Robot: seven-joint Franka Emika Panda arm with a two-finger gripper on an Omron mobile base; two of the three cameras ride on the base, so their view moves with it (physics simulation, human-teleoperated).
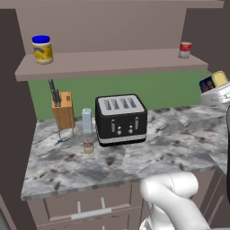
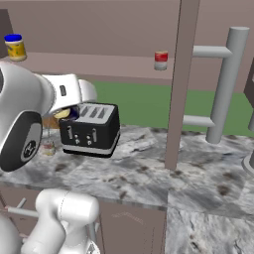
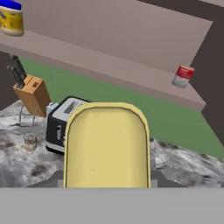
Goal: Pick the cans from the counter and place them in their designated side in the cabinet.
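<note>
While the tool (image 1: 214, 85) hangs high at the right above the table (image 1: 170, 143), it is clenched on the boxy dark-blue can with the yellow label (image 1: 213, 81), whose yellow face sits close up in the hand view. That tin is off the table and in the air, level with the cabinet (image 1: 108, 63) shelf board but not yet over it. The short round can with the tan-and-red label (image 1: 88, 145) stands on the table just in front of the toaster (image 1: 120, 119), near the knife block (image 1: 63, 110). On the shelf, a yellow jar with a blue lid (image 1: 42, 49) sits at the left end and a red-and-white can (image 1: 184, 50) at the right end. The step in hand looks like carrying the first tin to the shelf. Next it likely needs moving forward over the board, lowering until the tin rests flat, probably beside the red-and-white can, without knocking it, then letting go and returning for the round one
</note>
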